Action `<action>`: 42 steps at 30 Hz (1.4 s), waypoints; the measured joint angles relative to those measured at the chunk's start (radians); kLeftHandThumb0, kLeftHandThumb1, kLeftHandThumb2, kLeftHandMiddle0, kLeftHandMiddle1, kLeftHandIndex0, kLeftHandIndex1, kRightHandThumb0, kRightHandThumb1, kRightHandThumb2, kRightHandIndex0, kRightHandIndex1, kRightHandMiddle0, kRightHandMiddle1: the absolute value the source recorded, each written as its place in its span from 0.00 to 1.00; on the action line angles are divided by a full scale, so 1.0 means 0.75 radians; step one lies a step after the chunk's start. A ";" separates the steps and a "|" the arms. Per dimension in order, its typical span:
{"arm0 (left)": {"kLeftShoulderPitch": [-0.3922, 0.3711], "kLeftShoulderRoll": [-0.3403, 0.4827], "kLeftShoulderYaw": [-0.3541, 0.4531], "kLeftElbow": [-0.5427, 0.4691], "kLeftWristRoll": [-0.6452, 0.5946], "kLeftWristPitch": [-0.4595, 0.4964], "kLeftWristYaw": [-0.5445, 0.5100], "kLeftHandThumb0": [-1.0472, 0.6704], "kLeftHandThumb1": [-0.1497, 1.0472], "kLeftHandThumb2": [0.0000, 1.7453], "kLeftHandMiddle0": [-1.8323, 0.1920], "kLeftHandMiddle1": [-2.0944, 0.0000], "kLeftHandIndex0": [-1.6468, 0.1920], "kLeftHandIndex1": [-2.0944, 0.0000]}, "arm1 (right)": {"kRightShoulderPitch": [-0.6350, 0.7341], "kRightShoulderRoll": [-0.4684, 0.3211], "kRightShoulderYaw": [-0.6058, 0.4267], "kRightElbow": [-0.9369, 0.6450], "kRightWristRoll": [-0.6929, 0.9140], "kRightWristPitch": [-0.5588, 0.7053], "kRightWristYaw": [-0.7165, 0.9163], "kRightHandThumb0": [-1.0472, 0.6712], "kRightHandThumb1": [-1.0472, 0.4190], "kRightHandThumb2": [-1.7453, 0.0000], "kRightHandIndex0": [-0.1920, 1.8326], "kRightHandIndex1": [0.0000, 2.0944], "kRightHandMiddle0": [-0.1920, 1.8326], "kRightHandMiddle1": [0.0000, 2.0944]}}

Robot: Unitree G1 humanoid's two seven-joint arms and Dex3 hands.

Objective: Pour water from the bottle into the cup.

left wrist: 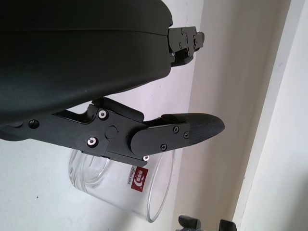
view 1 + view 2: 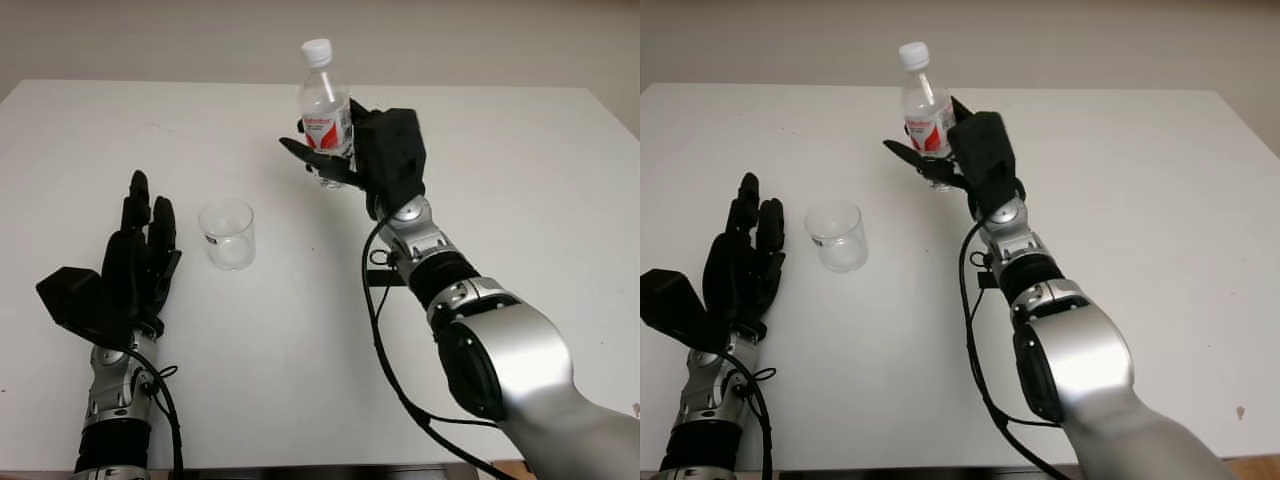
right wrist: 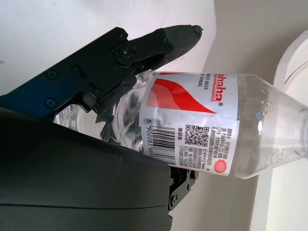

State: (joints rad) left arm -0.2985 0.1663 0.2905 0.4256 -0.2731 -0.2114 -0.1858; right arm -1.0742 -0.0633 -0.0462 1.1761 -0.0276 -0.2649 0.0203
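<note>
A clear water bottle (image 2: 325, 110) with a red-and-white label and a white cap (image 2: 316, 52) stands nearly upright in the air above the table's middle. My right hand (image 2: 345, 155) is shut on the bottle's lower body; in the right wrist view its fingers (image 3: 144, 45) wrap the bottle (image 3: 216, 127) below the label. A clear empty cup (image 2: 228, 233) stands upright on the table, left of and nearer than the bottle. My left hand (image 2: 140, 240) is open just left of the cup, a small gap apart. The cup (image 1: 125, 180) lies past that hand's finger (image 1: 183, 130) in the left wrist view.
The white table (image 2: 520, 170) spreads wide on all sides. A black cable (image 2: 378, 330) hangs along my right forearm above the tabletop. A pale wall stands behind the table's far edge.
</note>
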 measured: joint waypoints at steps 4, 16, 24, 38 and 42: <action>-0.001 0.000 0.000 -0.001 0.000 0.004 0.001 0.25 1.00 0.29 0.96 0.97 0.96 0.98 | 0.092 -0.047 -0.040 -0.132 0.052 0.053 0.091 0.38 0.00 0.76 0.77 1.00 0.60 1.00; 0.014 -0.001 0.001 -0.019 -0.001 0.020 -0.001 0.24 1.00 0.29 0.96 0.98 0.97 0.98 | 0.457 -0.180 -0.066 -0.673 0.054 0.267 0.086 0.40 0.00 0.78 0.75 1.00 0.55 1.00; 0.029 0.000 0.002 -0.037 -0.007 0.030 -0.021 0.24 1.00 0.30 0.97 0.98 0.98 0.98 | 0.643 -0.189 -0.064 -0.896 0.054 0.313 0.105 0.38 0.00 0.78 0.72 1.00 0.52 1.00; 0.056 -0.001 0.003 -0.078 -0.014 0.057 -0.025 0.25 1.00 0.30 0.96 0.97 0.98 0.98 | 0.807 -0.115 -0.010 -1.117 0.057 0.428 0.108 0.38 0.00 0.75 0.79 1.00 0.59 1.00; 0.063 -0.001 0.005 -0.085 -0.017 0.060 -0.026 0.25 1.00 0.31 0.96 0.97 0.98 0.98 | 0.838 -0.091 -0.006 -1.148 0.060 0.446 0.090 0.39 0.00 0.75 0.81 1.00 0.60 1.00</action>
State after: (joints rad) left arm -0.2515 0.1655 0.2939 0.3617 -0.2855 -0.1662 -0.2052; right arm -0.4459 -0.1317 -0.0507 0.3148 0.0171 0.0696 0.0879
